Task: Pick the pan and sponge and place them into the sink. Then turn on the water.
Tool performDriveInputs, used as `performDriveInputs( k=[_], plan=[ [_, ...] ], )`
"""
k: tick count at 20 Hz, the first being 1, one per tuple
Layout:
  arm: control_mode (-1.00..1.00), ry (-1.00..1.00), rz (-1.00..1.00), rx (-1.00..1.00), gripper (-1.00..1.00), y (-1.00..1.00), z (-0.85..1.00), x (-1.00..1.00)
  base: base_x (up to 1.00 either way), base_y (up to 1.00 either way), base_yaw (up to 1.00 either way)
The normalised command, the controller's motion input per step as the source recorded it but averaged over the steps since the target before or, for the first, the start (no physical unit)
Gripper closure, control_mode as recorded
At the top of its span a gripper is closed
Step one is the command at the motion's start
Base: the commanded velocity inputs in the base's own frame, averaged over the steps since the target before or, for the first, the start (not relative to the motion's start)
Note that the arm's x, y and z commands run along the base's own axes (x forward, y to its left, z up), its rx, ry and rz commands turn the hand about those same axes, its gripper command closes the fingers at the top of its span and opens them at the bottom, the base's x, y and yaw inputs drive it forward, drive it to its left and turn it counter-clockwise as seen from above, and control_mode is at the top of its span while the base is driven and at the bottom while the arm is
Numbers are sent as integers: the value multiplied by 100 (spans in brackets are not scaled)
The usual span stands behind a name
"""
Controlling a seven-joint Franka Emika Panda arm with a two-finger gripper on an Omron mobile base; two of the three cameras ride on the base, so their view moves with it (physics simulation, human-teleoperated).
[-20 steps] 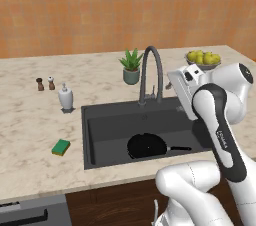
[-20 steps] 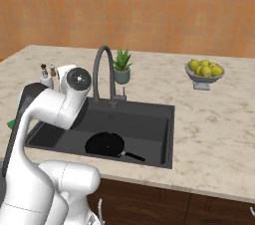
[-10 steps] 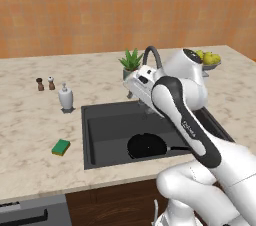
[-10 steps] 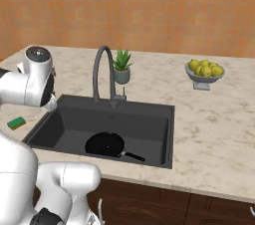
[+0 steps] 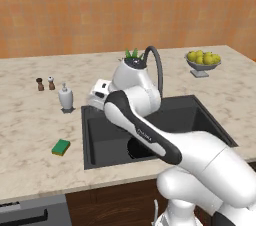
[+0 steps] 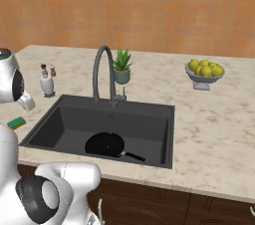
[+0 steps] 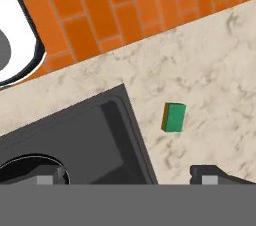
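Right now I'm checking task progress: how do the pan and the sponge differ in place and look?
The pan lies inside the sink; the sponge rests on the counter left of it. The pan is round and black with a long handle; the sponge is a small green block with a yellow side. Neither is held.

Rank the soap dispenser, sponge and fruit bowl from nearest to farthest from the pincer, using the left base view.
1. Soap dispenser, just left of the pincer.
2. Sponge, on the counter left of the sink.
3. Fruit bowl, far right.
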Motion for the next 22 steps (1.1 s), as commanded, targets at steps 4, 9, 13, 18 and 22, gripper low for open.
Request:
performDriveInputs(
  k=[4, 9, 13, 18, 22],
  plan=[
    [-100, -1, 0, -16, -100, 60, -54, 8, 0, 0, 0],
    [-100, 0, 2, -8, -100, 53, -62, 14, 0, 0, 0],
    [-100, 0, 2, -1, -100, 43, -54, 19, 0, 0, 0],
    [-100, 0, 0, 3, -100, 40, -34, 33, 0, 0, 0],
    [-100, 3, 0, 2, -100, 38, -15, 39, 0, 0, 0]
  ],
)
